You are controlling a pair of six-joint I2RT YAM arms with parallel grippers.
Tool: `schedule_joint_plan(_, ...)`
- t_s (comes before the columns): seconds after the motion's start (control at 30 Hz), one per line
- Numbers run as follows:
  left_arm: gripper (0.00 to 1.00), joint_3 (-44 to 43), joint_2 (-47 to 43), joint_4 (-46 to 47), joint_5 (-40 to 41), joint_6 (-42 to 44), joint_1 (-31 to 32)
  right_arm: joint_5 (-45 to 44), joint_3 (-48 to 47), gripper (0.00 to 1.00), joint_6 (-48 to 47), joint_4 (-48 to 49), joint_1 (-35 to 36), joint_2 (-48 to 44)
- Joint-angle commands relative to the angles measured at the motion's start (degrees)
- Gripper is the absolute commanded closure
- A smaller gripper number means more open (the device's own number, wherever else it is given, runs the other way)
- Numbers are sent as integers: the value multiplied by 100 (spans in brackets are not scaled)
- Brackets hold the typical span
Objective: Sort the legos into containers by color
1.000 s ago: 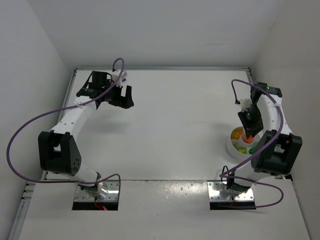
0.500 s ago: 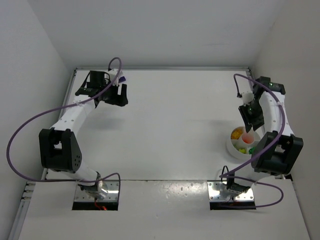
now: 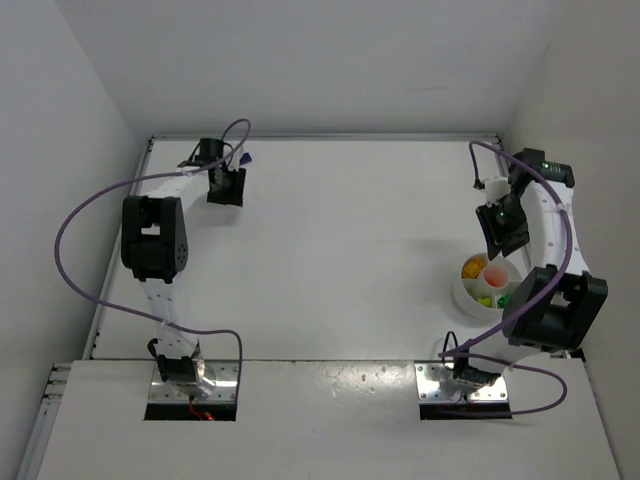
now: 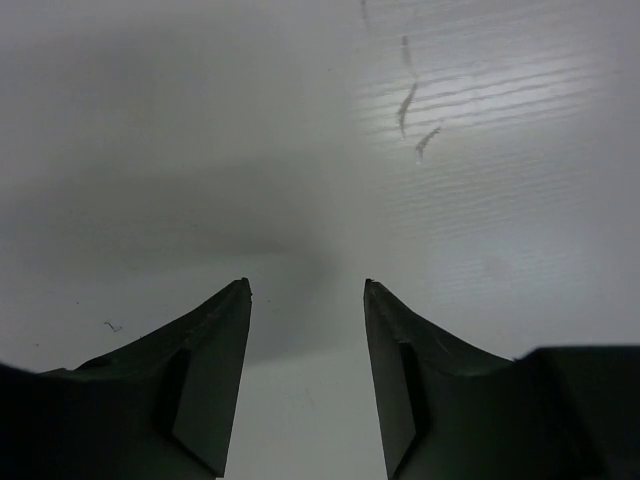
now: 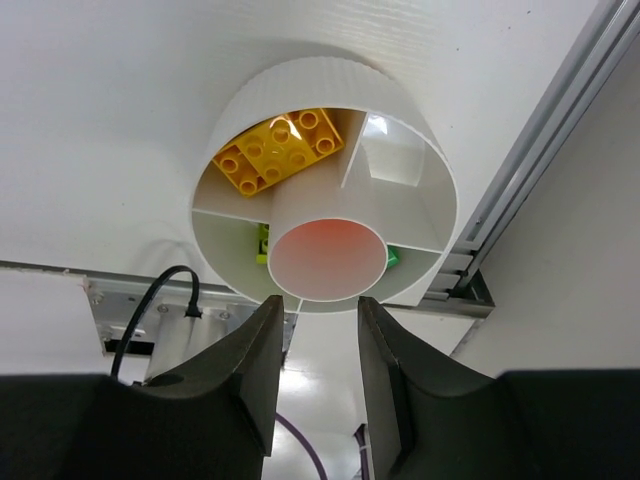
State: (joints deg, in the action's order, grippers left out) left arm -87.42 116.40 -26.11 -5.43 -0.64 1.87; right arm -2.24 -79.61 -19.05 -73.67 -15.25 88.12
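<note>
The round white dish (image 3: 459, 290) sits at the table's right side, split into containers around a central cup (image 5: 328, 258) that glows orange inside. Yellow legos (image 5: 280, 148) fill one section, and green legos (image 5: 262, 243) peek from the sections in front of the cup. My right gripper (image 5: 320, 302) hangs open and empty above the dish's far rim, just behind the dish in the top view (image 3: 505, 228). My left gripper (image 3: 226, 188) is at the far left corner, its jaws (image 4: 306, 288) apart over bare table with nothing between them.
White walls close in the table on three sides. A metal rail (image 5: 560, 150) runs along the right edge beside the dish. Purple cables (image 3: 75, 220) loop off both arms. The arm base plates (image 3: 195, 385) sit at the near edge.
The left arm folded upright and its gripper drew left toward the far corner, jaws narrowing. The right gripper lifted back off the dish with its jaws slightly wider.
</note>
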Motion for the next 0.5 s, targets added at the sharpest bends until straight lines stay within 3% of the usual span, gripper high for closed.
schedule_joint_plan(0.0, 45, -302, 163, 219, 542, -462, 23, 198, -309, 64, 77, -7, -31, -225)
schedule_joint_plan(0.2, 35, -688, 698, 405, 895, -709, 217, 259, -362, 64, 129, -60, -31, -120)
schedule_joint_plan(0.47, 34, -1988, 1859, 334, 842, -876, 217, 259, -362, 64, 129, -60, -31, -119)
